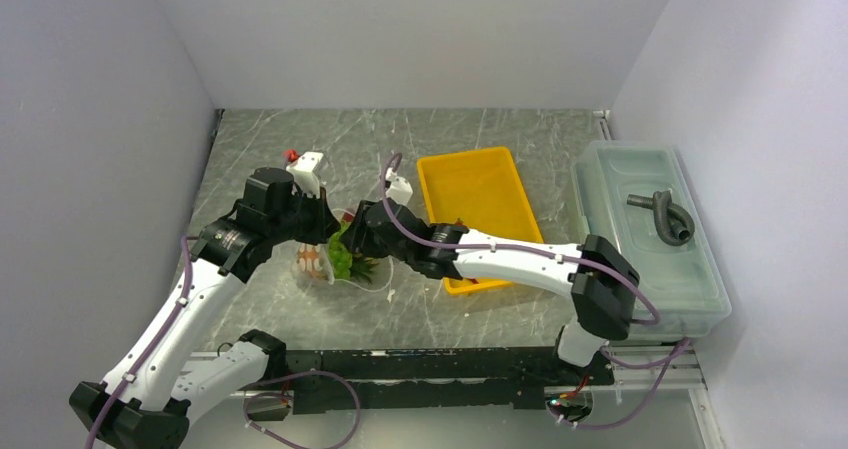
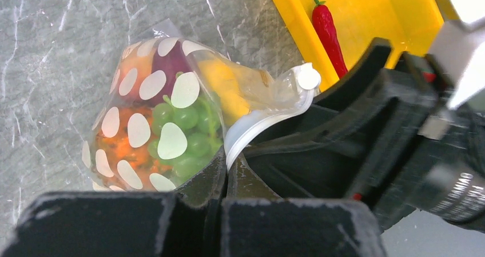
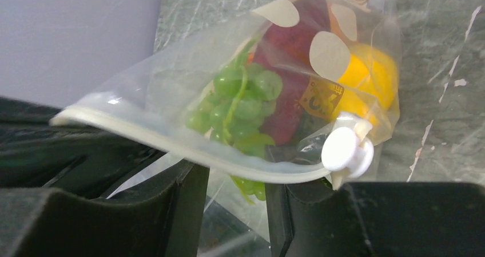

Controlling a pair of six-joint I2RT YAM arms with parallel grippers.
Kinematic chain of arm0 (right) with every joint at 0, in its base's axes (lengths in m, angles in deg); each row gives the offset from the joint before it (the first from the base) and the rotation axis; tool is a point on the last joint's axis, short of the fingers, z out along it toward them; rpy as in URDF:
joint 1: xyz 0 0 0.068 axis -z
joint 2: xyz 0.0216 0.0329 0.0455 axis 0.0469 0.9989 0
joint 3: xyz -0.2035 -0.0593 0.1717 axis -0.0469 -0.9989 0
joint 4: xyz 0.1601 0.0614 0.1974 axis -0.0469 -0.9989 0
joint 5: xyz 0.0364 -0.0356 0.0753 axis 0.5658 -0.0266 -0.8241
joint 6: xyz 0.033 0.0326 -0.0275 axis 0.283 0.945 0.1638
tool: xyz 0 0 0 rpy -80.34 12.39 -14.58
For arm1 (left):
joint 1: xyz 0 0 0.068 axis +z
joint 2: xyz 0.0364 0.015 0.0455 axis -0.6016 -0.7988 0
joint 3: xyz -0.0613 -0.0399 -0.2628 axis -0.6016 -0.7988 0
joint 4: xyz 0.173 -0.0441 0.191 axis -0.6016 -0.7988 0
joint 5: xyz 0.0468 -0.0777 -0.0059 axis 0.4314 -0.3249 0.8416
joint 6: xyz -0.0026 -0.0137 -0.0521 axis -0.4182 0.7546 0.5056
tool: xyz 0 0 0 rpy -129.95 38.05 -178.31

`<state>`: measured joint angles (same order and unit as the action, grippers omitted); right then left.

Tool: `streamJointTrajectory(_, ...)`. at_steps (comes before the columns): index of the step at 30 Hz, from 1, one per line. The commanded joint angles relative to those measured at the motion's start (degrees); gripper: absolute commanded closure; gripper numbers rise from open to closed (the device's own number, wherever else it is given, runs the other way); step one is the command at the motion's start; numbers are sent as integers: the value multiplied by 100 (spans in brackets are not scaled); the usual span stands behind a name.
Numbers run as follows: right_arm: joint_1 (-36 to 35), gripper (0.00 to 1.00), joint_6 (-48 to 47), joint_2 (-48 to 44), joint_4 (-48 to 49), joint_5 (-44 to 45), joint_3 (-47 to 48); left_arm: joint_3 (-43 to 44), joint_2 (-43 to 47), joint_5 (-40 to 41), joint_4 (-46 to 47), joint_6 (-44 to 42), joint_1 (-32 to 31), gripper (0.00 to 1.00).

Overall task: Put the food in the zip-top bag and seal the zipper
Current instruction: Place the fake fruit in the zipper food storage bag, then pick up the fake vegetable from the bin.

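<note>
Progress: mostly loaded, not finished. The zip-top bag (image 2: 143,125) lies on the grey marble table (image 1: 300,139) near centre, btwn the two wrists. The yellow tray (image 1: 480,169) is at its 2 o'clock and the lidded bin (image 1: 620,169) is further out at 3.

In the bag:
- 1 bunch of green grapes (image 3: 240,97)
- 1 purple eggplant piece (image 3: 291,45)
- 1 yellow pear (image 3: 366,79)
- orange stuff (image 2: 123,151) at the bottom; can't split it into peach vs pineapple, so it's at least 1

Outside: 1 red chilli (image 2: 327,31), alone in the tray, at approx 1 o'clock of the bag in the L wrist view.

The zipper (image 3: 171,145) reads as a pale band, its two edges apart around the open mouth, w/ 1 white slider knob (image 3: 347,151) at its end.

L gripper (image 2: 226,174) is clenched on the zipper. R gripper (image 3: 237,182) is released: the jaws stand apart, the band crosses over the gap and nothing is pinched.

Left to do, prob: get the chilli in, which looks to need the mouth kept open, then run the seal end to end.

Others: 1 tray, 1 bin, 1 grey hose piece (image 1: 665,217) on the bin lid, 2 arms.
</note>
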<state>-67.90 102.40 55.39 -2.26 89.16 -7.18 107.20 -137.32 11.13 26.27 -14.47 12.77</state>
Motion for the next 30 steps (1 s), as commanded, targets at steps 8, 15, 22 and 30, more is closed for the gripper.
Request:
streamJointTrajectory(8, 26, 54, -975, -1058, -767, 290, 146, 16, 57, -68, 84, -18, -20, 100)
streamJointTrajectory(15, 34, 52, -1388, -1957, -1447, 1029, -248, 25, 63, -69, 84, -14, -14, 100)
streamJointTrajectory(22, 307, 50, -1658, -2704, -2110, 1419, -663, 19, 30, -87, 84, -10, -15, 100)
streamJointTrajectory(30, 1036, 46, -1776, -3216, -2361, 1302, -1356, 24, 33, -86, 84, -10, -19, 100)
